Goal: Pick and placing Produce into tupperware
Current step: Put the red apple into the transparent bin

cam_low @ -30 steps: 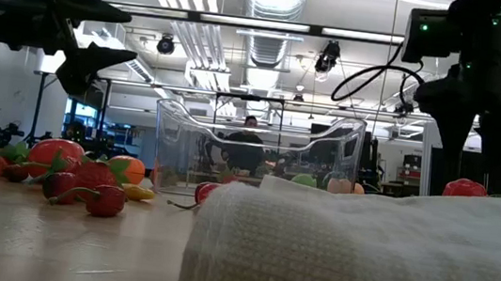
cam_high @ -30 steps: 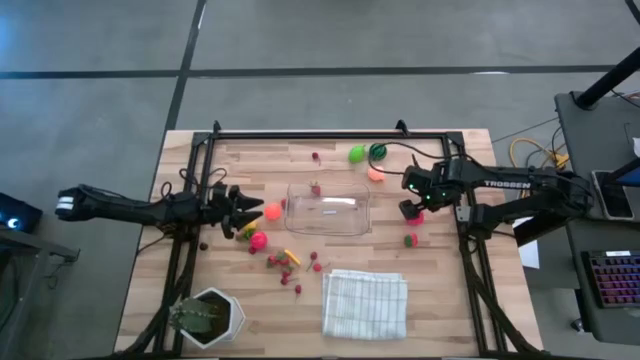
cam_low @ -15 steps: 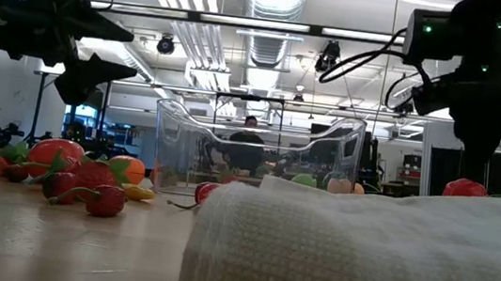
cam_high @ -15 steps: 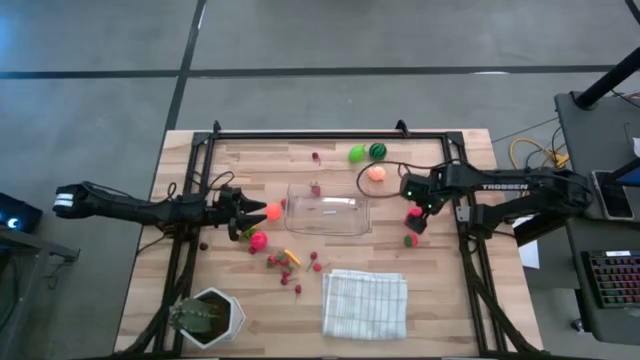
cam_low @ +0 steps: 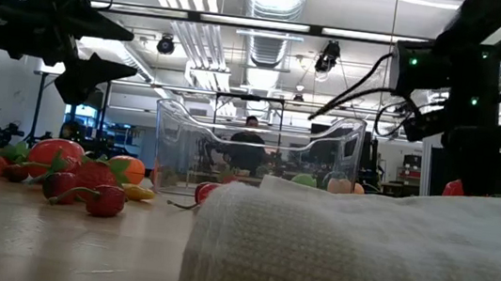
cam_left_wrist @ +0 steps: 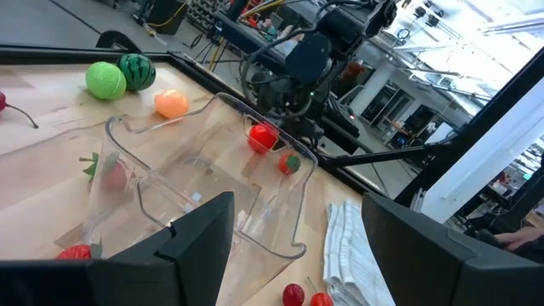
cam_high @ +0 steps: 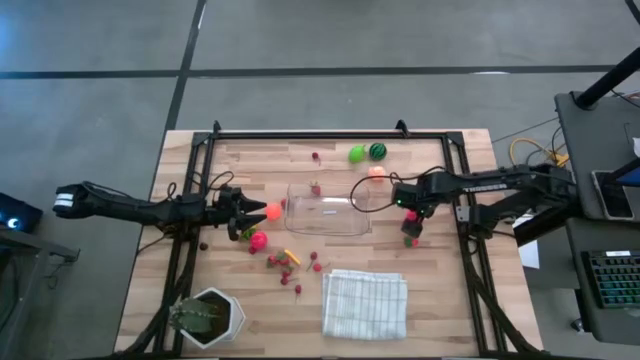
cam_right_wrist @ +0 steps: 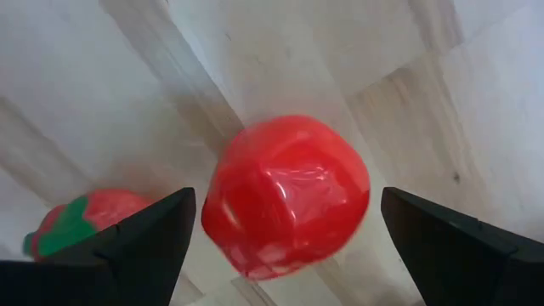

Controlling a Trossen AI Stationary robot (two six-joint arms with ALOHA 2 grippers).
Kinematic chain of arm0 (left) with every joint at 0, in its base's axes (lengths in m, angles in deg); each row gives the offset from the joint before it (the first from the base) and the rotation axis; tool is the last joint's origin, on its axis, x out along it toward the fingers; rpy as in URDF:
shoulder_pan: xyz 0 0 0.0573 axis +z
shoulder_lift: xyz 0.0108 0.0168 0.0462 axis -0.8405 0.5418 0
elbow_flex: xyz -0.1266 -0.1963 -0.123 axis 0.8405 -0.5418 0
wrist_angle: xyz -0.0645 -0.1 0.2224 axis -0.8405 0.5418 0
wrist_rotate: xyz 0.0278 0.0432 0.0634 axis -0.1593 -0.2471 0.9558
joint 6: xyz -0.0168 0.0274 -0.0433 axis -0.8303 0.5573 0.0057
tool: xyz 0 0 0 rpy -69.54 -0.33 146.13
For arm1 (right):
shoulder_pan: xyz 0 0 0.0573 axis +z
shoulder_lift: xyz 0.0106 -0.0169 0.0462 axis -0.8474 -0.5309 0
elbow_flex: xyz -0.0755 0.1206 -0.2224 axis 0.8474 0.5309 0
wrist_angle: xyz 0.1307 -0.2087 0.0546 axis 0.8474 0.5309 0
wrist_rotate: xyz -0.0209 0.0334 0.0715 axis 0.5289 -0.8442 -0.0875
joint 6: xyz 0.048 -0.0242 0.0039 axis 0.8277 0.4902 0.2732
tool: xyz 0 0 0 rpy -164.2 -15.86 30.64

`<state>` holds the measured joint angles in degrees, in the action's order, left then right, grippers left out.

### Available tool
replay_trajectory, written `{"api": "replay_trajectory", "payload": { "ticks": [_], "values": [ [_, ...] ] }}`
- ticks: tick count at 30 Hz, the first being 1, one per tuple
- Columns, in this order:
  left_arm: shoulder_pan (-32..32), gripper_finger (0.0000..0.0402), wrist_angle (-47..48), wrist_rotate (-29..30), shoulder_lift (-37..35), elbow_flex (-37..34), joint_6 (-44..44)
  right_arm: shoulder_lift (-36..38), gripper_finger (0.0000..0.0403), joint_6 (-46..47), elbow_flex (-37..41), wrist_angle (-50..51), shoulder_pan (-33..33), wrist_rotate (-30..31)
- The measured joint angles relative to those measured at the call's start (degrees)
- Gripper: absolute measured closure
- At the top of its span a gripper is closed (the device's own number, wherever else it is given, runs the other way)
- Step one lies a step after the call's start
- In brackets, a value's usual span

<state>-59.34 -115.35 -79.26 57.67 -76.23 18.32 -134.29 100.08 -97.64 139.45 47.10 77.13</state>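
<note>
We see the right gripper spread wide straight above a red fruit on the table, just right of the tupperware, with a strawberry close beside it. We judge the fruit's rounded, glossy sides could squirt out of closing fingers, or one finger could clip the strawberry and knock both away. The left gripper waits spread and empty left of the tupperware, by the orange ball.

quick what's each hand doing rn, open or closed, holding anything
Left hand: open, empty, hanging beside the tupperware.
Right hand: open, nothing held, its fingers either side of a red piece of produce on the table.
</note>
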Motion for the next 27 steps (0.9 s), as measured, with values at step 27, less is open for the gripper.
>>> {"api": "replay_trajectory", "payload": {
  "ticks": [27],
  "values": [
    [0.0, 0.0157, 0.04, 0.02, 0.09, 0.0, 0.04, -9.63, 0.0163, 8.51, -3.84, -0.37, 0.07, -2.98]
  ]
}}
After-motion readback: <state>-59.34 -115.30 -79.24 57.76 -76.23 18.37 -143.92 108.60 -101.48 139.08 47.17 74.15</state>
